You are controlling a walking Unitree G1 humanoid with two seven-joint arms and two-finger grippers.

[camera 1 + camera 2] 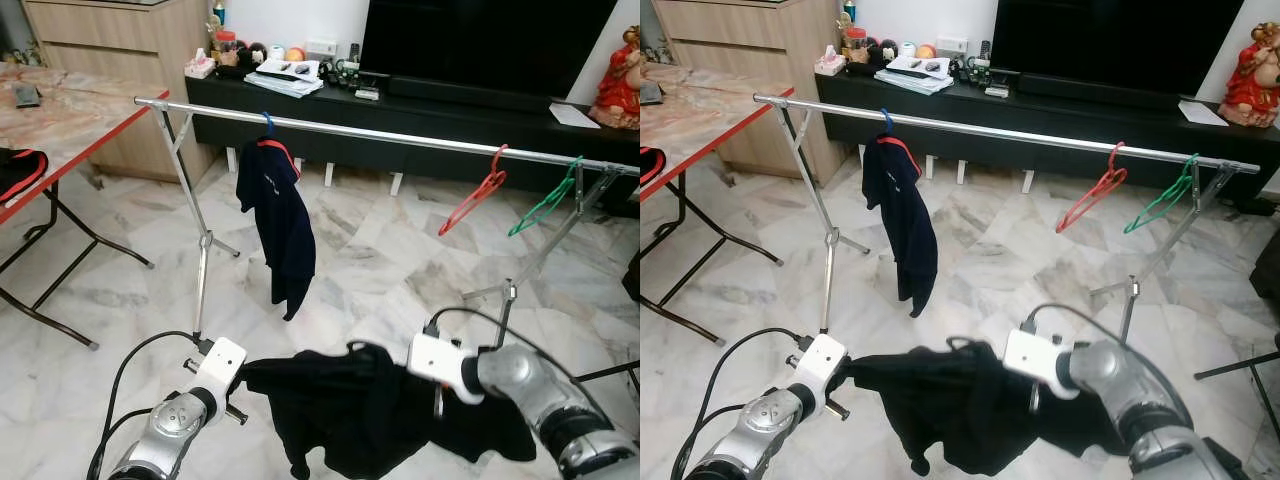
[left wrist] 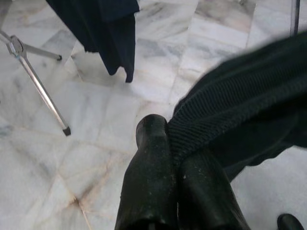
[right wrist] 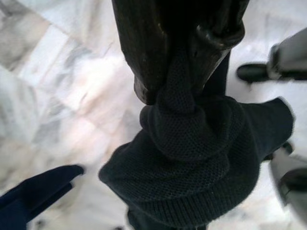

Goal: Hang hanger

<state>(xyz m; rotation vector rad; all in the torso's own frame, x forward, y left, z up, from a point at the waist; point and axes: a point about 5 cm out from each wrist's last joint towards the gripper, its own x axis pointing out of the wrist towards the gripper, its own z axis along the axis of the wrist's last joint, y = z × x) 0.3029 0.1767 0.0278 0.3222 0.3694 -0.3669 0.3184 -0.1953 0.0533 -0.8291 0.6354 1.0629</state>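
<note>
We hold a black garment (image 1: 370, 410) stretched between us: left end effector (image 2: 169, 139) clamps one edge, right end effector (image 3: 184, 79) pinches the other, beyond them the rail (image 1: 400, 135) with its red hanger (image 1: 478, 195).

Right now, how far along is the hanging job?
Done: one navy shirt already hangs on the silver metal rail. In hand: both grippers, left and right, have their jaws shut on a black knitted garment stretched between them. Left: lifting it to the rail, where a red hanger and a green hanger hang bare.
</note>
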